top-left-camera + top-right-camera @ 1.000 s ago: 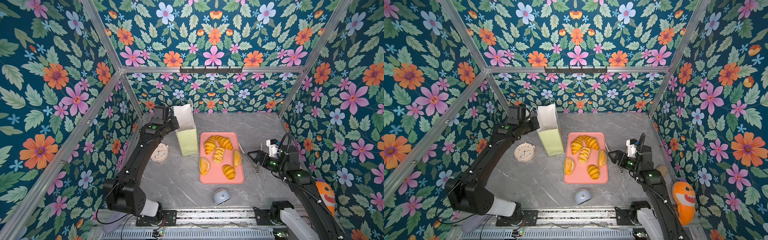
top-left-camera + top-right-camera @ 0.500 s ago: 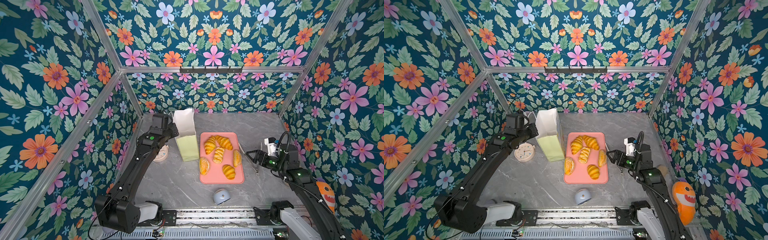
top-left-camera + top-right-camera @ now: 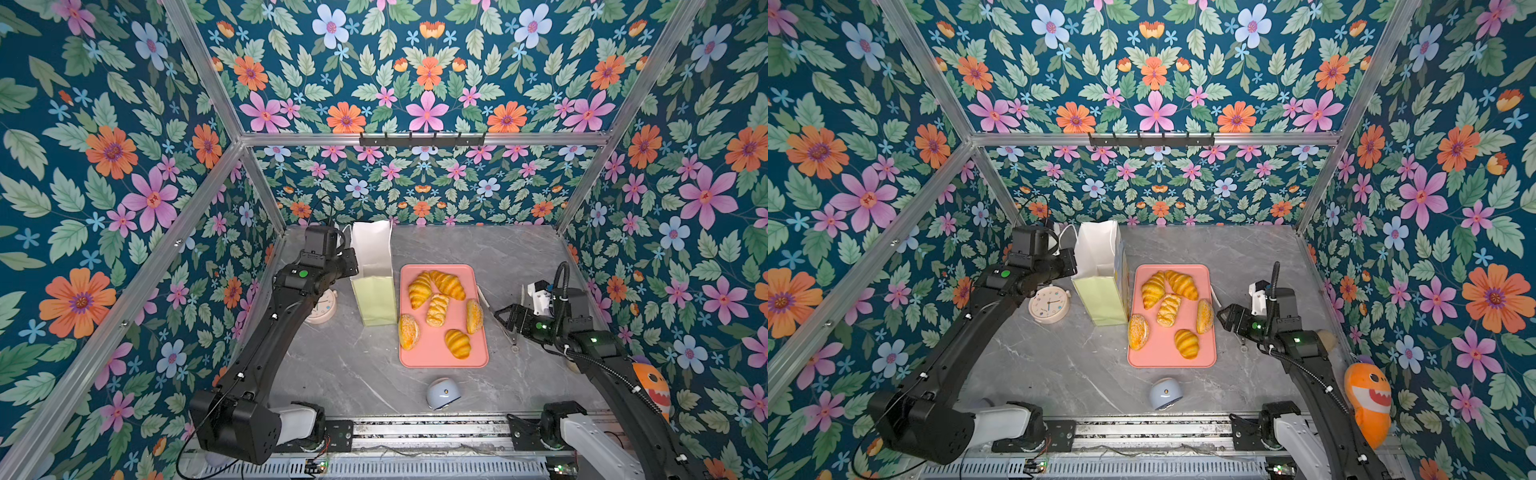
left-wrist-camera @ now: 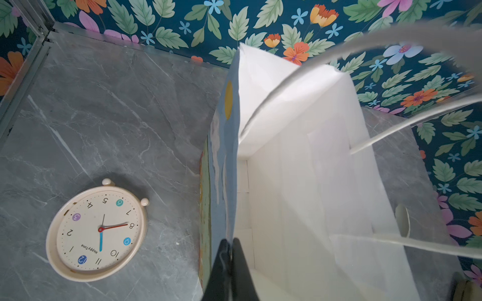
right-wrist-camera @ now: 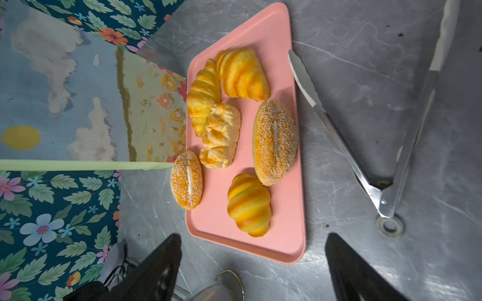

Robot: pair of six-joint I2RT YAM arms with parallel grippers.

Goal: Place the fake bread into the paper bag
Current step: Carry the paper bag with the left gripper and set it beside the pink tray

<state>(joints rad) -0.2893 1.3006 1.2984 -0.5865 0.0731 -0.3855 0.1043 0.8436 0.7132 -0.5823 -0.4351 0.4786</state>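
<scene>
Six pieces of fake bread (image 3: 436, 307) (image 3: 1169, 309) (image 5: 221, 135), croissants and seeded buns, lie on a pink tray (image 3: 440, 357) (image 3: 1163, 357) (image 5: 287, 234). The paper bag (image 3: 374, 299) (image 3: 1100, 299) (image 4: 300, 182) (image 5: 78, 91) stands upright just left of the tray, its mouth open and its inside white and bare. My left gripper (image 3: 353, 259) (image 3: 1073, 259) (image 4: 230, 241) is shut on the bag's top rim at the printed face. To the right of the tray, my right gripper (image 3: 500, 316) (image 3: 1223, 313) (image 5: 253, 235) hangs open with nothing in it, its jaws facing the tray.
Metal tongs (image 3: 484, 297) (image 5: 339, 146) lie on the table between the tray and my right gripper. A round clock (image 3: 322, 309) (image 3: 1049, 305) (image 4: 96, 229) lies left of the bag. A pale blue dome (image 3: 442, 392) sits in front of the tray. An orange plush (image 3: 1368, 395) leans at the right wall.
My left arm has swung and lowered its elbow, drawing the bag's rim slightly toward the front. The right gripper has hardly moved.
</scene>
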